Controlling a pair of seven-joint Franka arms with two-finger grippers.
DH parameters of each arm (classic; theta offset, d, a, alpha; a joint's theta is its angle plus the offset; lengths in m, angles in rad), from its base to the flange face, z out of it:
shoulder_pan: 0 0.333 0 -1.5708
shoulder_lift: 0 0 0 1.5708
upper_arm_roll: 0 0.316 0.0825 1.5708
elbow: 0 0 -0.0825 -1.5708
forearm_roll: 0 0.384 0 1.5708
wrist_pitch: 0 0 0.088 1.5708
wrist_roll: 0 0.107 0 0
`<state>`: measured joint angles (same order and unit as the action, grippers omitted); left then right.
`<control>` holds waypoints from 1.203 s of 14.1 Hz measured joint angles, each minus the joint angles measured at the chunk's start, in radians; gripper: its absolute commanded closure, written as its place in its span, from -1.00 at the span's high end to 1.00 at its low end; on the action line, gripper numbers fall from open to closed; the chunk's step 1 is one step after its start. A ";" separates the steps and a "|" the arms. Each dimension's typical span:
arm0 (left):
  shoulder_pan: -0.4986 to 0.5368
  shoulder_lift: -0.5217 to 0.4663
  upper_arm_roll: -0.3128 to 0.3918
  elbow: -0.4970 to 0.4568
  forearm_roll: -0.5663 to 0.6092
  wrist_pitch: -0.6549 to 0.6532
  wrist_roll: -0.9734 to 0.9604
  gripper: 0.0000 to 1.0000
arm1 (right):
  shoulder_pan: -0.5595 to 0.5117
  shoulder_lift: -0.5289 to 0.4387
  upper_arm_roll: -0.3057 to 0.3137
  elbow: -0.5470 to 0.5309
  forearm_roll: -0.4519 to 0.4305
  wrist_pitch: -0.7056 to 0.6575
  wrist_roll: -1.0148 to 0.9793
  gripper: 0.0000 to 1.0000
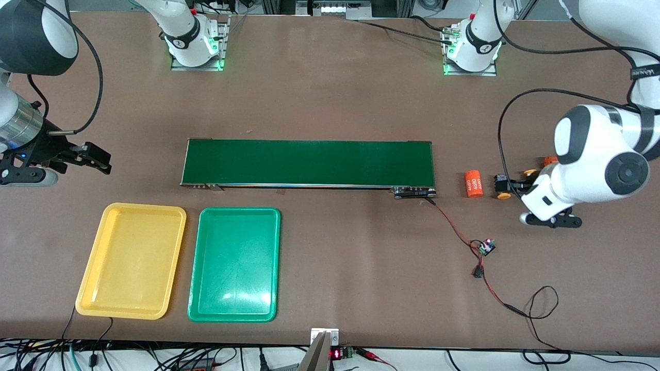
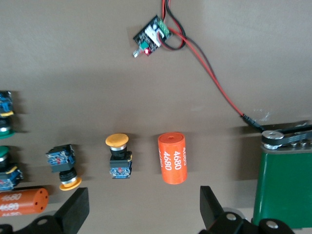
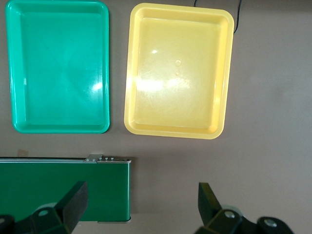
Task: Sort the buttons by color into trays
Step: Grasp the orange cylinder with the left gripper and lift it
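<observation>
Brown worktop (image 1: 330,93). My left pincer (image 2: 141,209) hangs open over yellow buttons (image 2: 117,155) beside an orange cylinder (image 2: 173,158); green buttons (image 2: 5,165) nearby. My right pincer (image 3: 141,207) waits open over the conveyor belt's (image 1: 309,162) end. Yellow tray (image 1: 131,260) and green tray (image 1: 234,265) hold nothing.

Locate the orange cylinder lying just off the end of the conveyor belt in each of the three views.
Front view: the orange cylinder lies on the table just off the conveyor belt's end, toward the left arm's end of the table.
Left wrist view: the same cylinder, white printing facing up, beside a yellow button.
Right wrist view: not in it.
Shared landmark: the conveyor belt, whose end also shows in both wrist views.
</observation>
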<state>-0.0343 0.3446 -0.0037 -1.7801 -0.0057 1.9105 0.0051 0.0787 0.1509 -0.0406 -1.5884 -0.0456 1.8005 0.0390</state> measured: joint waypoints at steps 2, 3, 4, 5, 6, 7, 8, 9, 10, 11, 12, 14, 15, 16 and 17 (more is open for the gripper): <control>0.000 -0.031 0.000 -0.102 -0.018 0.073 0.000 1.00 | -0.001 0.000 0.000 0.000 0.000 -0.003 -0.031 1.00; 0.000 -0.036 -0.002 -0.148 -0.027 0.115 0.000 1.00 | -0.003 0.000 0.000 0.000 0.000 -0.003 -0.059 1.00; 0.000 -0.036 -0.007 -0.184 -0.034 0.155 0.000 1.00 | -0.005 0.000 0.000 0.000 0.000 -0.005 -0.079 1.00; 0.000 -0.036 -0.015 -0.214 -0.035 0.189 0.000 1.00 | -0.009 0.000 0.000 0.000 0.000 -0.006 -0.091 1.00; 0.000 -0.035 -0.023 -0.234 -0.035 0.215 0.000 1.00 | -0.011 0.000 0.000 0.000 0.000 -0.007 -0.098 1.00; 0.000 -0.031 -0.027 -0.247 -0.035 0.237 0.000 1.00 | -0.012 0.000 -0.001 0.000 0.000 -0.009 -0.099 1.00; 0.000 -0.023 -0.029 -0.256 -0.035 0.262 0.000 1.00 | -0.013 0.000 -0.001 0.000 0.000 -0.009 -0.100 1.00; 0.001 -0.012 -0.033 -0.262 -0.035 0.286 0.000 1.00 | -0.014 0.000 -0.001 0.000 0.000 -0.009 -0.100 1.00; 0.001 0.003 -0.041 -0.267 -0.035 0.308 0.001 1.00 | -0.014 0.000 -0.001 0.000 0.000 -0.009 -0.100 1.00; 0.001 0.018 -0.051 -0.269 -0.035 0.324 0.004 1.00 | -0.014 0.000 -0.001 0.000 0.000 -0.009 -0.100 1.00; 0.001 0.034 -0.058 -0.270 -0.035 0.339 0.016 1.00 | -0.014 0.000 -0.001 0.000 0.000 -0.009 -0.100 1.00; 0.004 0.066 -0.060 -0.271 -0.035 0.372 0.051 1.00 | -0.014 0.000 -0.001 0.000 -0.001 -0.009 -0.101 1.00; 0.011 0.080 -0.060 -0.271 -0.035 0.380 0.071 1.00 | -0.014 0.000 -0.001 0.000 -0.001 -0.009 -0.102 1.00; 0.017 0.090 -0.060 -0.271 -0.035 0.383 0.093 1.00 | -0.014 0.000 -0.001 0.000 -0.001 -0.009 -0.103 1.00; 0.022 0.098 -0.060 -0.272 -0.035 0.384 0.108 1.00 | -0.015 0.000 -0.001 0.000 -0.001 -0.009 -0.103 1.00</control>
<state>-0.0125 0.4429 -0.0639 -2.0518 -0.0409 2.2943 0.1127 0.0642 0.1508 -0.0419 -1.5879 -0.0466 1.7914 -0.0641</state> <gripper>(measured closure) 0.000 0.000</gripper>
